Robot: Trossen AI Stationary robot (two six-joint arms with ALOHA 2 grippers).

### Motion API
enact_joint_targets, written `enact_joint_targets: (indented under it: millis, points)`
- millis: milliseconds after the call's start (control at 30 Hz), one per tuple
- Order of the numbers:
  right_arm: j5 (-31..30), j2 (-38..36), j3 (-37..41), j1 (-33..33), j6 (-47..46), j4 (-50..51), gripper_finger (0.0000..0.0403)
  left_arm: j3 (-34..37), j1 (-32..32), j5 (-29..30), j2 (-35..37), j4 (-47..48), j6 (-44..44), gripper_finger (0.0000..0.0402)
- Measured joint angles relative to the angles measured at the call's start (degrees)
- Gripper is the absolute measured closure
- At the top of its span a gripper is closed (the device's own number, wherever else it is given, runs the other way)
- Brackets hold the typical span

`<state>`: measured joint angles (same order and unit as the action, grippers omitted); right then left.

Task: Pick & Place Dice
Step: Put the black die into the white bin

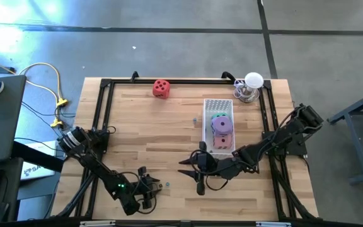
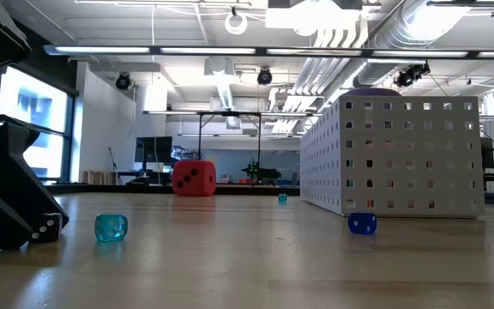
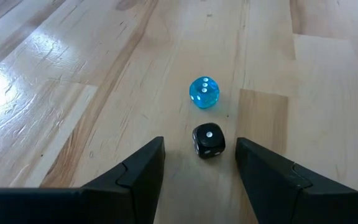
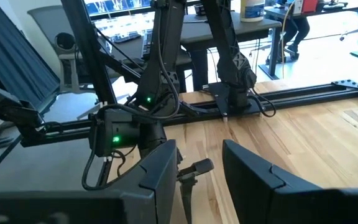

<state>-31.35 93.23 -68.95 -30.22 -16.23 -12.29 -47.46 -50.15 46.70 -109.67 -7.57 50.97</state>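
Observation:
The red die (image 1: 161, 88) rests on one face near the table's far edge. The purple die (image 1: 221, 125), the pink die (image 1: 222, 140) and the green die (image 1: 218, 115) lie in a white perforated bin (image 1: 207, 126). My left gripper (image 3: 199, 143) is low over the near left of the table. It is open, one finger on each side of a tiny black die (image 3: 209, 140), with a gap on both sides. A tiny cyan die (image 3: 204, 92) lies just beyond. My right gripper (image 4: 199, 152) hovers open and empty near the bin's near end.
A tiny blue die (image 2: 362, 223) lies in front of the bin. A clear glass object (image 1: 251, 88) stands at the far right corner. Black frame rails (image 1: 103, 120) run along the table's edges. Bare wood lies between the red die and my grippers.

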Motion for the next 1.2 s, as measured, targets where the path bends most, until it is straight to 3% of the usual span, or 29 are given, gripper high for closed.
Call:
enact_joint_targets:
  millis: [267, 833, 1200]
  points:
    - [0.0, 0.0, 0.0, 0.0, -0.3, 0.0, 0.0282, 0.0, -0.1, 0.5, 0.0, -0.1, 0.3, 0.0212]
    - [0.0, 0.0, 0.0, 0.0, -0.3, 0.2, 0.0282, 0.1, 0.1, 0.7, -0.1, -0.2, 0.4, 0.0337]
    - [0.1, 1.0, 0.0, 0.3, -4.7, 3.8, 0.0282, 0.1, 0.1, 0.7, -0.1, -0.2, 0.4, 0.0355]
